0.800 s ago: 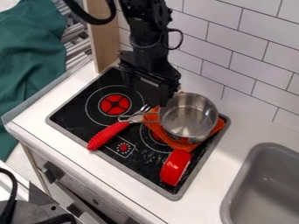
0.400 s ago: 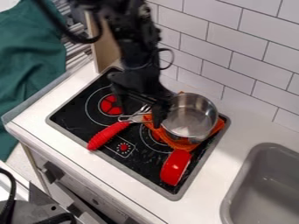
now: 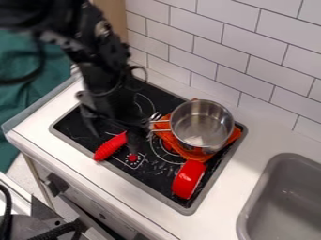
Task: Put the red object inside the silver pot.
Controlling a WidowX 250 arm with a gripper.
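Over the black stovetop [image 3: 150,174], the tool [image 3: 115,140] hangs unclenched above the red-handled fork [image 3: 110,147], near the silver pot [image 3: 202,123].

Pot [image 3: 219,139] sits on a cloth [image 3: 236,134] on the stovetop [image 3: 156,185] | fork [image 3: 111,146] left of it | cup [image 3: 188,179] just in front | sink [image 3: 252,208] off right | wall [image 3: 270,56] behind

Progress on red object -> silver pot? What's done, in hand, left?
Done: only setup. The silver pot sits upright on the orange cloth, no red object inside.
In hand: nothing gripped, it seems; the gripper is spread over the red-handled utensil.
Left: grasp, lift, place. Utensil and red cup both lie outside the pot.
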